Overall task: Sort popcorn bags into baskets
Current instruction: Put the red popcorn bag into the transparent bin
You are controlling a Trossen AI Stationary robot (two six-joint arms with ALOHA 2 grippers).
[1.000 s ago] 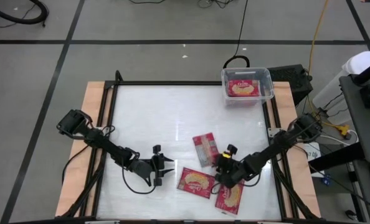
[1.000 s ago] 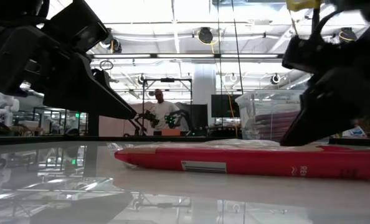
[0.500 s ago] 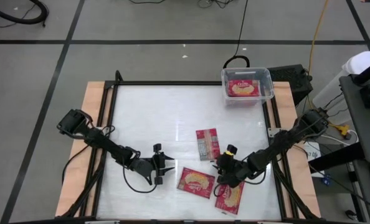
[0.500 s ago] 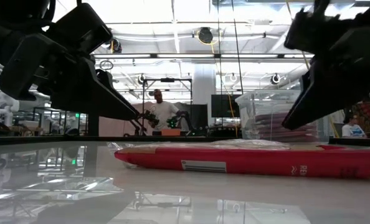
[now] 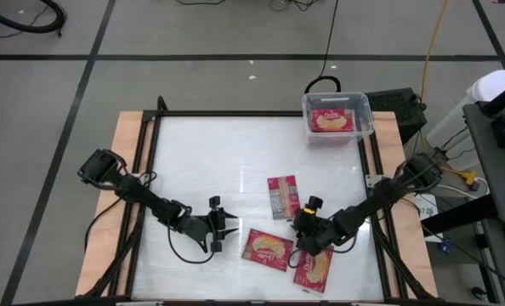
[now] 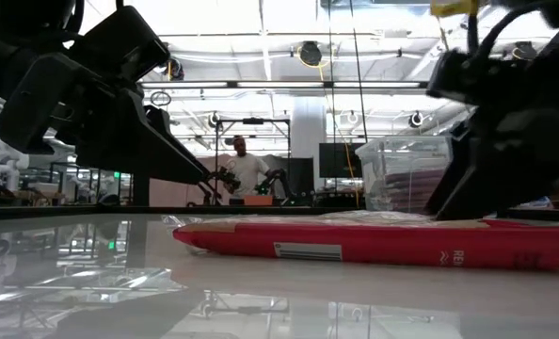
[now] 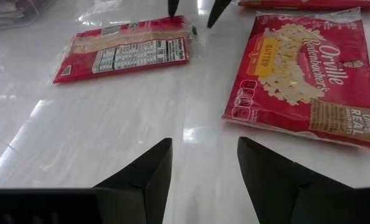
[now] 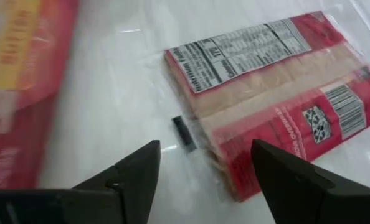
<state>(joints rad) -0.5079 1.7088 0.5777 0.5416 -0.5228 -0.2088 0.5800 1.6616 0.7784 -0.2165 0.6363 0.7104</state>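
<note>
Red flat popcorn bags (image 5: 281,196) on glossy white table (image 5: 201,161)

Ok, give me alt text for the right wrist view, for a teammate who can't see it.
The right gripper, fingers open, hovers low over the white table, pointed at a popcorn bag lying back side up, its nutrition label and barcode showing. A small dark piece lies on the table beside that bag's edge, and part of another red bag shows blurred at the side.

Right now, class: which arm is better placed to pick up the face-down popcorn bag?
Right. The right gripper sits open beside the face-down bag; the left gripper waits farther off.
</note>
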